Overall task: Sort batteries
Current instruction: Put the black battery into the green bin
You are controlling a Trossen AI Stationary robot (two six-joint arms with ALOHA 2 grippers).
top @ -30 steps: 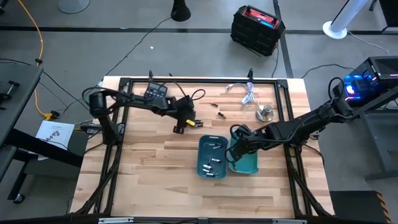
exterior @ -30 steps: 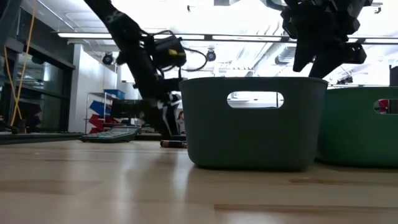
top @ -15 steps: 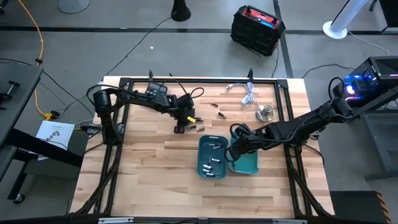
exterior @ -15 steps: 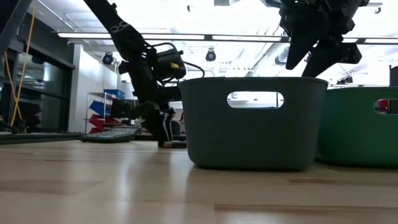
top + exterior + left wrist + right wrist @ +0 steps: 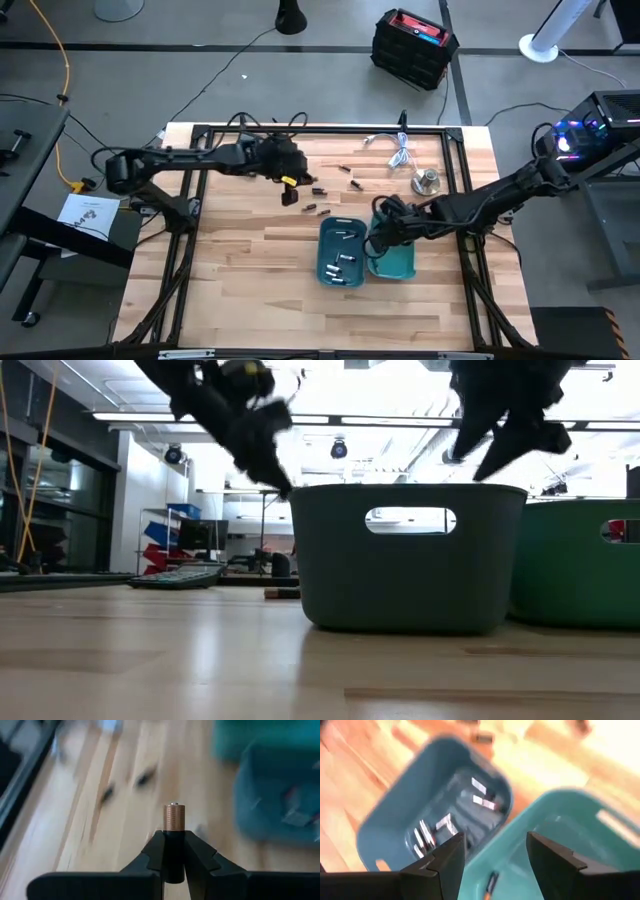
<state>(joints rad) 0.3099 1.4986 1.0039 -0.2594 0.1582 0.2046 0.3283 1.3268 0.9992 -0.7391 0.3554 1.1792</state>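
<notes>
Wooden table (image 5: 250, 260): 2 bins (image 5: 341, 252), left pincer (image 5: 173, 851) gripping 1 battery (image 5: 174, 818).

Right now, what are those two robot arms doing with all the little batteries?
They're sorting batteries into two bins. The left pincer is shut on a copper-topped battery and holds it up above the table, near some loose batteries. The right pincer hangs open over the spot where the blue bin meets the green bin. The blue bin already has several batteries in it.
</notes>
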